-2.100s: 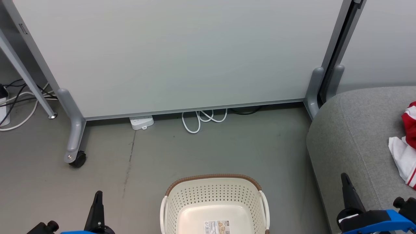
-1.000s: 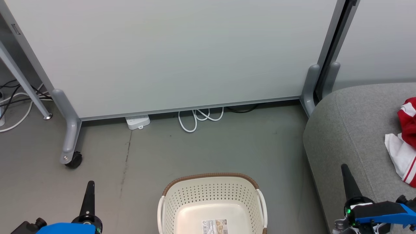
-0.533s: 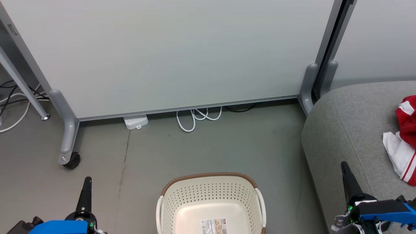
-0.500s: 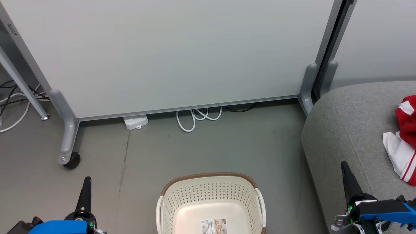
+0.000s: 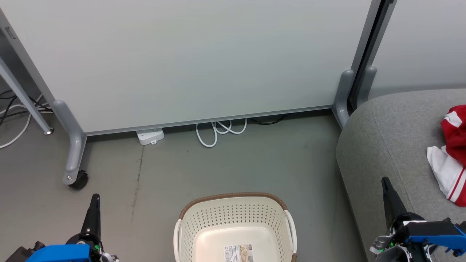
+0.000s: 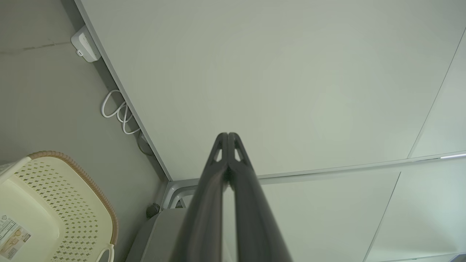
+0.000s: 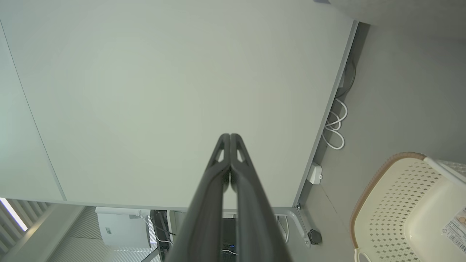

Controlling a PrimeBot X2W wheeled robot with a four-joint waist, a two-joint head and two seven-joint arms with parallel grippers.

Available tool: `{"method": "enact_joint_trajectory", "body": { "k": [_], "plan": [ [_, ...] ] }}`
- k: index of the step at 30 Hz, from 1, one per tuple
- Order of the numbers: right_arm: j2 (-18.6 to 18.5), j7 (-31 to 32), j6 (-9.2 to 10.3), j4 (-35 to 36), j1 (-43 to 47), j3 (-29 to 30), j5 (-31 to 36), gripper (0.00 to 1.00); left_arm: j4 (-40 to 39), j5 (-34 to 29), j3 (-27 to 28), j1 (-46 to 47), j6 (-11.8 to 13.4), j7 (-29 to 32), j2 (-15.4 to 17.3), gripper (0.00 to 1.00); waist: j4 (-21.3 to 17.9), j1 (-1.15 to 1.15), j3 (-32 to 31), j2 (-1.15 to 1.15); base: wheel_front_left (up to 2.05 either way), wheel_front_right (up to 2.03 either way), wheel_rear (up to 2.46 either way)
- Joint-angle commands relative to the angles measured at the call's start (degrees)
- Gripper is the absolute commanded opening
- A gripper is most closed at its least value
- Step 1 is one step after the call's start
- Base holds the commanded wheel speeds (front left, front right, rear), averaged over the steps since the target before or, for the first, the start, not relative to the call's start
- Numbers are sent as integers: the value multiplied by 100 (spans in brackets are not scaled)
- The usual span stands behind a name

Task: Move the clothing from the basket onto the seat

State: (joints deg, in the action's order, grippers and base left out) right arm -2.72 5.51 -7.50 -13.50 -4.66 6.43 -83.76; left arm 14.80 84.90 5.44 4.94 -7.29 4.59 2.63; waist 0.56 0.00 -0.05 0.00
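the basket (image 5: pixel 233 195) looks empty; the red-and-white clothing (image 5: pixel 453 138) lies on the grey seat (image 5: pixel 386 145). left gripper (image 5: pixel 95 198) and right gripper (image 5: pixel 384 182) hover, fingers together, holding nothing. job seems finished; the next move needs no grasp.

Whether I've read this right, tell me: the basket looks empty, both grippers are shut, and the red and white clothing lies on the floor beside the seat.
One thing is off. The clothing lies up on the seat, not down beside it; the head view shows this. The rest stands: the basket looks empty, and the left gripper and right gripper are shut.
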Motion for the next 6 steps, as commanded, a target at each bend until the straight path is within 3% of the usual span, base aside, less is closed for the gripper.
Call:
{"method": "enact_joint_trajectory", "body": {
  "k": [1,6],
  "plan": [
    [-24,27,1,2,-110,11,-135,0,-44,105,51,120,-31,39,37,0,-4,0,2,0,0,0,0],
    [-25,50,1,-13,-138,12,-310,0,-55,267,72,123,-31,87,38,0,-16,0,6,0,0,0,0]
  ]
}}
